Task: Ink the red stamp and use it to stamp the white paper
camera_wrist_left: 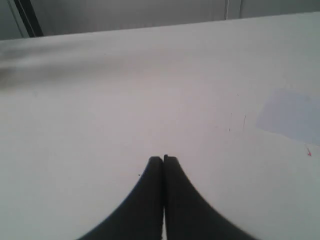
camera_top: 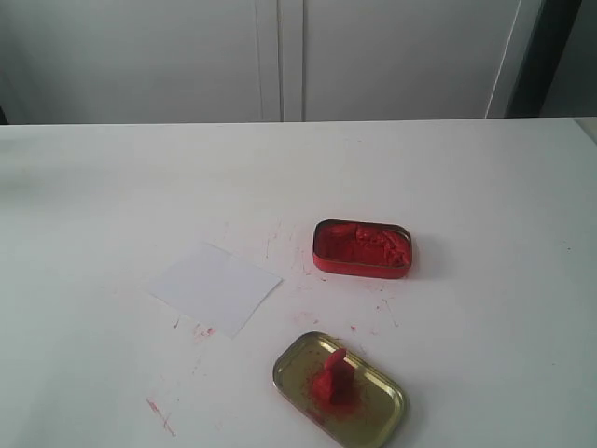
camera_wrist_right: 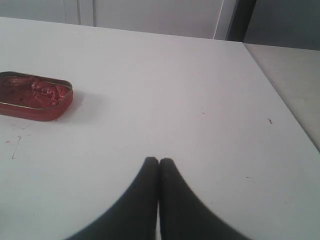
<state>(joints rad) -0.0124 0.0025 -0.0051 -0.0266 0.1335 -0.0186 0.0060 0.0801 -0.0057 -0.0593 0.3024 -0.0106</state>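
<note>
Red stamp (camera_top: 338, 376): small, rigid, likely ink-slick.
Grip its narrow knob; both claws (camera_wrist_left: 163, 159) (camera_wrist_right: 158, 161) are closed, empty.

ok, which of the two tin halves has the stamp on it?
The gold lid, nearest the camera; the red stamp stands on it. The red tin holds only ink.

A white surface (camera_top: 466, 168) fills the scene, smeared with red marks (camera_top: 201, 331). At its far edge stand pale cabinet doors (camera_top: 280, 56).
</note>
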